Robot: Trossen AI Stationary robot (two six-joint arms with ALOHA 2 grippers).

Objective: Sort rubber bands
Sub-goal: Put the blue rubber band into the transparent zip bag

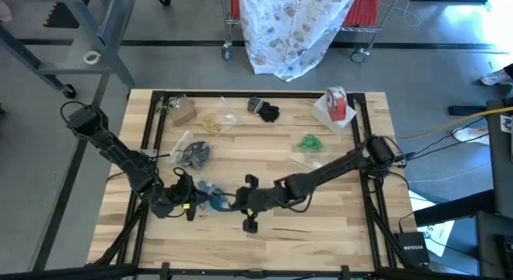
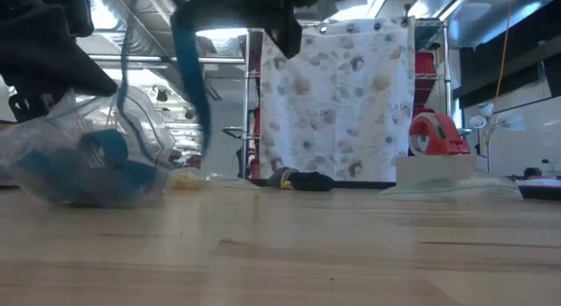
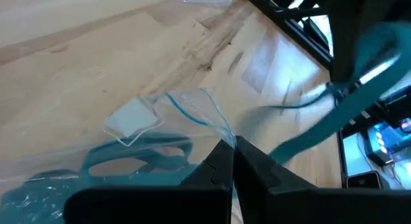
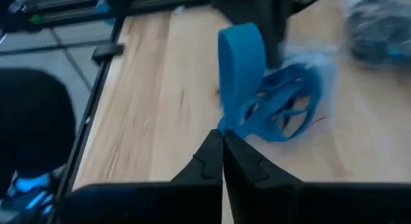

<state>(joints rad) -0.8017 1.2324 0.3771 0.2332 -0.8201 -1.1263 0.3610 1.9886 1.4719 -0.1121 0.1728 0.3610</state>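
Blue rubber band point(image 4: 241, 70): pinched in closed right claw point(image 4: 221, 135), stretched out from clear bag point(image 3: 128, 131) of blue bands at front of desk point(image 1: 337, 224). Left claw point(image 3: 232, 147): closed on bag edge, just beside

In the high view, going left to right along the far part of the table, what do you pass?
Tan item in a clear bag → tan rubber bands → black glove → red-and-white tape roll. The green rubber bands lie nearer, so I leave them out.
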